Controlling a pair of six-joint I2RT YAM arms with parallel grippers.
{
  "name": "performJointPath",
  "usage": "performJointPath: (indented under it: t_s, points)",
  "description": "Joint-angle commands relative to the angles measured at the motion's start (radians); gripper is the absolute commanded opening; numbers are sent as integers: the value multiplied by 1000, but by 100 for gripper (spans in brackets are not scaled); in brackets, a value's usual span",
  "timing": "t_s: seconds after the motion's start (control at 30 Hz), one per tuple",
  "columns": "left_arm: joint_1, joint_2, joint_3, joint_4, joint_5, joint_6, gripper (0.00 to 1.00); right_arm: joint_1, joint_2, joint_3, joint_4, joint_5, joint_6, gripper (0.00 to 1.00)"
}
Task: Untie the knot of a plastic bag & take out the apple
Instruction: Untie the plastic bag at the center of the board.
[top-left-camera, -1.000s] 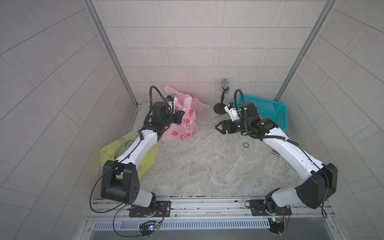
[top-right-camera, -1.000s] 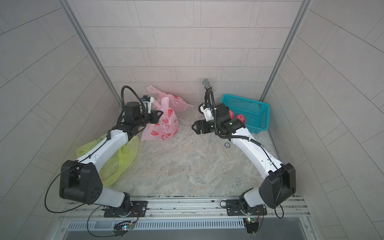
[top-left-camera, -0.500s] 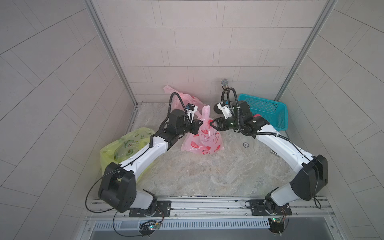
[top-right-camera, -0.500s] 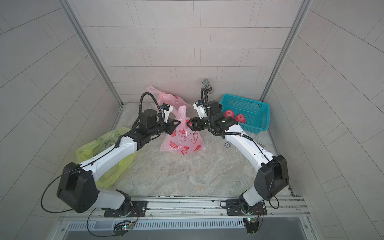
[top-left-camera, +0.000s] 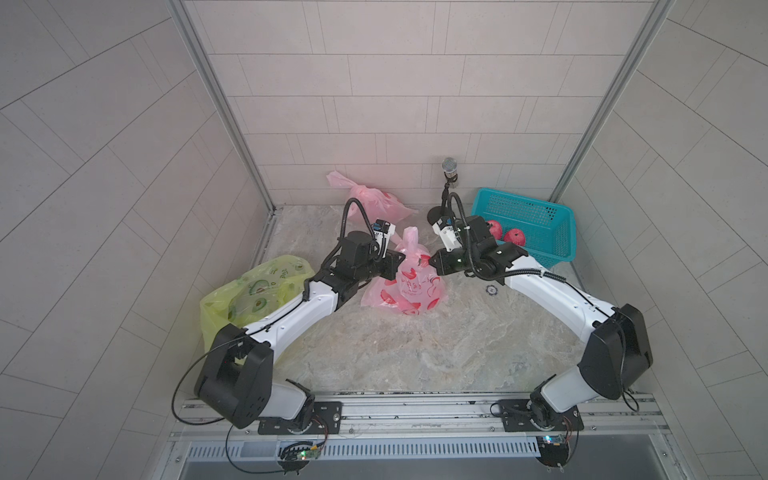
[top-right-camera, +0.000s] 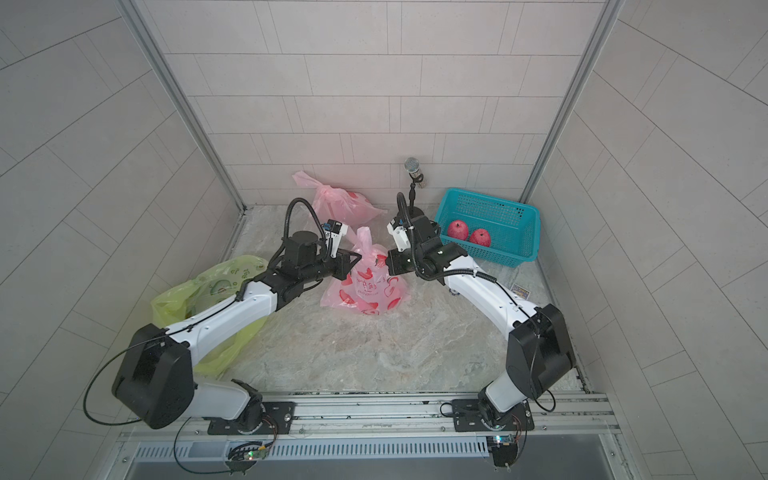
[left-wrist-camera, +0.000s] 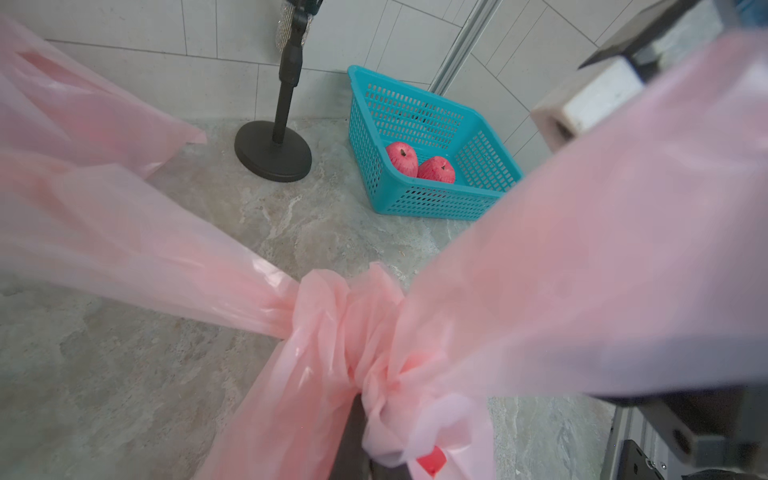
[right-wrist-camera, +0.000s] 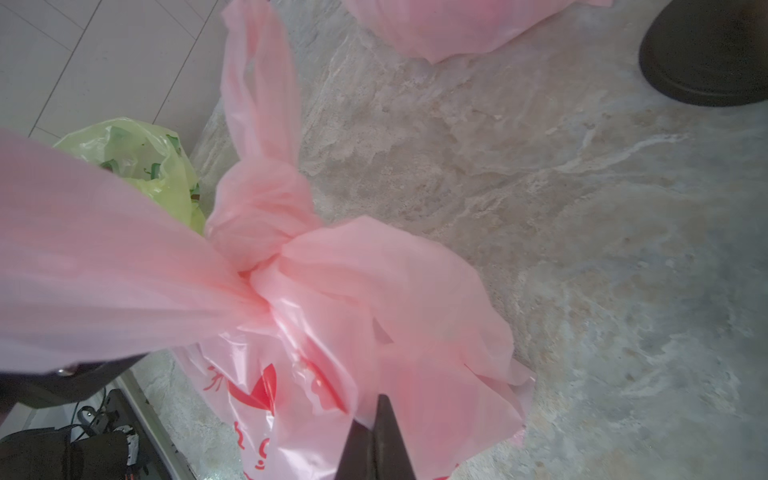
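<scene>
A pink plastic bag (top-left-camera: 411, 291) (top-right-camera: 368, 291) with red prints stands mid-table, its handles tied in a knot (right-wrist-camera: 262, 208) (left-wrist-camera: 345, 320). One handle ear (top-left-camera: 410, 239) sticks up. My left gripper (top-left-camera: 400, 261) (top-right-camera: 354, 261) reaches in from the left and is shut on bunched plastic just under the knot (left-wrist-camera: 365, 419). On the opposite side, my right gripper (top-left-camera: 431, 261) (top-right-camera: 387, 262) is shut on a fold of the bag's film close to the knot (right-wrist-camera: 380, 405). The apple inside the bag is hidden.
A teal basket (top-left-camera: 557, 224) at the back right holds two red apples (top-left-camera: 494, 228). A microphone stand (top-left-camera: 449, 178) is beside it. Another pink bag (top-left-camera: 374, 203) lies at the back wall. A yellow-green bag (top-left-camera: 249, 291) sits by the left wall.
My left gripper has carried the pink bag from the back left to mid-table. My right gripper has swung left to the bag and shut on its film.
</scene>
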Motion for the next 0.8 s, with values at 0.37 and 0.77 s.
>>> performJointPath:
  t_s: [0.37,0.77]
  points:
    - [45,-101,-211,127,-145,-105,9,-72,-244,-290,45,127,78,0]
    - [-21,-102,-216,158,-74,-52,6,-44,-151,-34,-42,3,-25,50]
